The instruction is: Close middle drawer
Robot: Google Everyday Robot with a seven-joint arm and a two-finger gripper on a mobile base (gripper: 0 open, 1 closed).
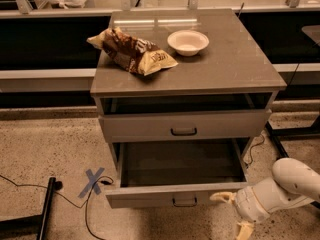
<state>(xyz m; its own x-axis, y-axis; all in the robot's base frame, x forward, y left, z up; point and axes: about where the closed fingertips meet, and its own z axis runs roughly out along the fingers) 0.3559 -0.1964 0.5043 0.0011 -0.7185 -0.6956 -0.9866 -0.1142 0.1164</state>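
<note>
The middle drawer [150,196] is pulled far out of the grey-brown cabinet [230,64], and its deep box looks empty. Its low flat front has a small dark loop handle [184,202] at the centre. The taller upper drawer front [140,126] above it is nearly flush. The lowest drawer is hidden under the open one. My gripper [233,214] is low at the right end of the middle drawer's front, with its cream fingers [221,197] spread open. One fingertip is just in front of the drawer front; I cannot tell if it touches.
A chip bag [131,51] and a white bowl [188,42] sit on the cabinet top. A blue tape cross [93,181] and a black cable [30,191] lie on the floor at left, near a black stand base [42,216]. Cables hang right of the cabinet [257,144].
</note>
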